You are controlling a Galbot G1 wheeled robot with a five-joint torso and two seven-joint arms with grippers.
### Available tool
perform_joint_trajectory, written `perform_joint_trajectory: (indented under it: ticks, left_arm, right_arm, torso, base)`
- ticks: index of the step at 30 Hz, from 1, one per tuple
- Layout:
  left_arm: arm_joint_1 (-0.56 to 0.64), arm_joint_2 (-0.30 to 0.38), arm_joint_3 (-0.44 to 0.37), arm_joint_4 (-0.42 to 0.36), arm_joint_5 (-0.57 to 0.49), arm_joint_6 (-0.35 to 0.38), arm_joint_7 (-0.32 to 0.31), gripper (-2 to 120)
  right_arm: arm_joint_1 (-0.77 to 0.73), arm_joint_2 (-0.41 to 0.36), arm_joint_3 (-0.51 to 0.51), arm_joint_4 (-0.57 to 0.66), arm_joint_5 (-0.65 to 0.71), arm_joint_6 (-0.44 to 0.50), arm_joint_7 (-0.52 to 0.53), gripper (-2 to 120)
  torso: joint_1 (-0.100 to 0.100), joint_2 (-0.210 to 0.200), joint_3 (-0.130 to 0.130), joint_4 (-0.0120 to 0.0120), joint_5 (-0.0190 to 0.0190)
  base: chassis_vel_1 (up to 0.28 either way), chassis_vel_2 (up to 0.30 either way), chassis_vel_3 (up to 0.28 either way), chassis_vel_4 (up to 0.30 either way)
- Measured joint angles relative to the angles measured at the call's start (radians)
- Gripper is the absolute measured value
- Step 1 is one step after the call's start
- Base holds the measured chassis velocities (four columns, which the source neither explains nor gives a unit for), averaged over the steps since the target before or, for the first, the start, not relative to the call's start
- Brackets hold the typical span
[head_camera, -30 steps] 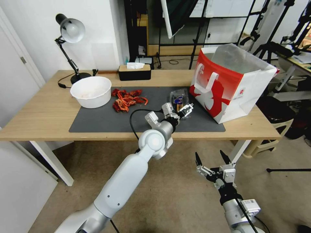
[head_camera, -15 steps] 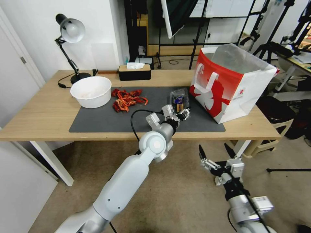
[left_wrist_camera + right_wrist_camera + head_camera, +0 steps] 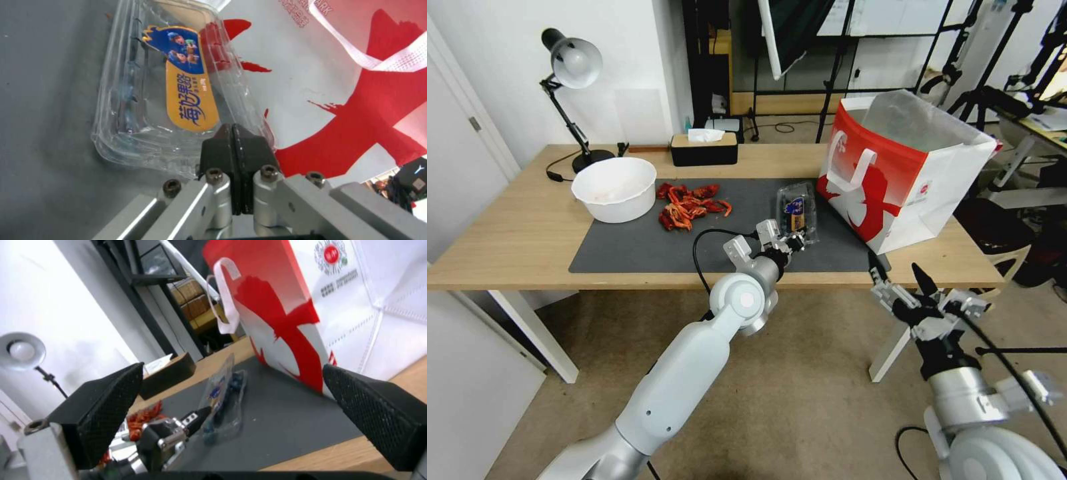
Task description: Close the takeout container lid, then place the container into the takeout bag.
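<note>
The clear takeout container (image 3: 798,212) lies on the grey mat (image 3: 647,247), just left of the red-and-white takeout bag (image 3: 894,167). Its lid (image 3: 191,96), with a blue and yellow label, stands tilted up over the dark blueberries (image 3: 236,381). My left gripper (image 3: 796,239) is shut, its joined fingertips (image 3: 232,140) against the lid's near edge with nothing between them. My right gripper (image 3: 895,265) hangs open at the table's front right edge, below the bag and apart from the container. Through its wide fingers (image 3: 106,406) the right wrist view faces the container and bag (image 3: 285,316).
A white bowl (image 3: 614,189) and a pile of red food (image 3: 690,203) sit at the mat's left. A black tissue box (image 3: 704,150) and a desk lamp (image 3: 574,63) stand at the back. A white table leg (image 3: 890,350) is beside my right arm.
My left gripper's fingers have closed and drawn slightly back along the container's near end. The right arm has risen and swung right, up to the table's front edge.
</note>
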Motion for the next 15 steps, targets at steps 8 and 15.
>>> perform_joint_trajectory:
  ticks: [8, 15]
  left_arm:
    - [-0.007, 0.000, 0.000, 0.008, -0.001, -0.002, 0.004, 0]
    - [-0.011, -0.001, 0.001, 0.014, -0.001, -0.005, 0.005, 0]
  right_arm:
    - [0.093, -0.040, -0.018, -0.039, 0.197, -0.060, 0.089, 100]
    - [0.201, -0.096, -0.041, -0.119, 0.321, -0.105, 0.162, 100]
  torso:
    - [0.000, 0.000, 0.000, 0.0000, -0.0001]
    - [0.000, 0.000, 0.000, 0.0000, 0.0000]
  base:
    - [0.000, 0.000, 0.000, 0.000]
    - [0.000, 0.000, 0.000, 0.000]
